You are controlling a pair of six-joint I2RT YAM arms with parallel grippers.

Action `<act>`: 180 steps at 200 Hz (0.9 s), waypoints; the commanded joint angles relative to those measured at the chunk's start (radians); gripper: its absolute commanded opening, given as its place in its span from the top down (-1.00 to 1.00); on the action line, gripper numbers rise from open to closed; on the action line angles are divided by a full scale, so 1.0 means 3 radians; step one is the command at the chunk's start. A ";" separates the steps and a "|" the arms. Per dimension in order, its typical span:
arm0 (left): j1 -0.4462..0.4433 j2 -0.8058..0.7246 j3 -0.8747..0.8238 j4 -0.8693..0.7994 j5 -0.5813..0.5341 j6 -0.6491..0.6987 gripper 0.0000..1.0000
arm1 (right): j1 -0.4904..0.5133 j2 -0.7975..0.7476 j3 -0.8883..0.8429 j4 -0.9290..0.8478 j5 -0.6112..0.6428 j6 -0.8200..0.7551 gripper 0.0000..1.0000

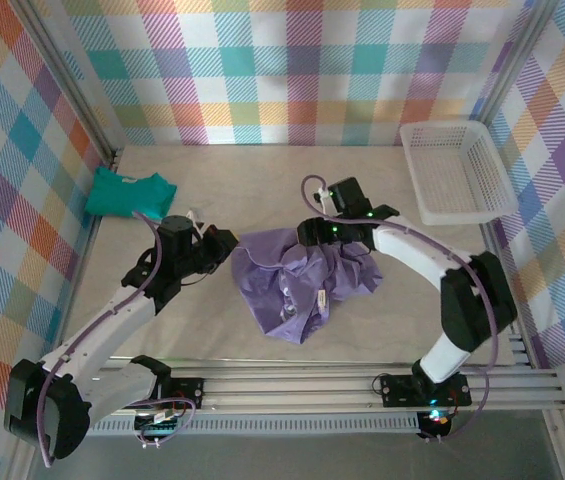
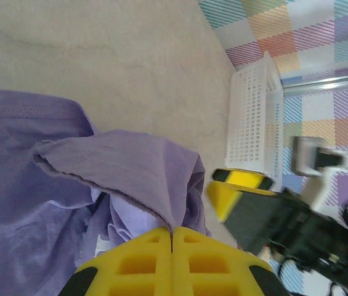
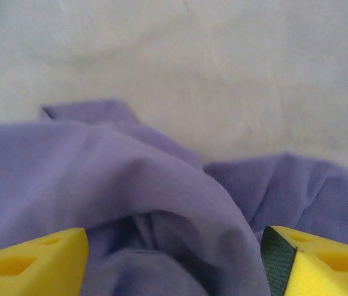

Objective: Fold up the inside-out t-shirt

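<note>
The inside-out t-shirt (image 1: 297, 280) lies crumpled in a lavender heap at the middle of the table. My left gripper (image 1: 224, 245) sits at the heap's left edge. In the left wrist view its yellow fingers (image 2: 130, 265) are pressed together, shut on a raw-seamed fold of the t-shirt (image 2: 118, 166). My right gripper (image 1: 327, 230) hovers over the heap's upper right side. Its jaws stand wide apart in the right wrist view, with bunched t-shirt cloth (image 3: 130, 185) rising between the fingertips (image 3: 32, 262) but not clamped. One blurred right finger (image 2: 241, 191) shows in the left wrist view.
A folded teal garment (image 1: 130, 193) lies at the back left corner. A white mesh basket (image 1: 457, 170) stands at the back right, also seen as the basket (image 2: 250, 117) from the left wrist. Plaid walls enclose the table; metal rails (image 1: 312, 385) run along the near edge.
</note>
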 commanded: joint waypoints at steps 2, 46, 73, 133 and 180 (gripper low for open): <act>0.0056 -0.0053 0.0166 -0.0244 0.0013 0.0387 1.00 | -0.0014 0.0139 0.0056 -0.0085 -0.0436 -0.0027 -0.40; 0.0264 0.0090 0.0669 -0.0276 -0.0192 0.0770 1.00 | -0.0181 -0.0127 0.0185 0.0360 -0.0429 0.0111 0.87; 0.0536 0.0629 0.1639 -0.0167 -0.0176 0.0866 1.00 | -0.0514 -0.0564 0.0509 0.0686 -0.0341 0.0319 1.00; 0.0604 0.2002 0.4810 -0.0794 0.0372 0.1379 1.00 | -0.0188 -0.1792 0.0463 0.1151 0.0274 -0.0077 1.00; 0.1028 0.2281 0.5253 -0.0995 0.0827 0.1456 1.00 | 0.1186 -0.1485 -0.0303 0.1555 0.0157 -0.0270 0.34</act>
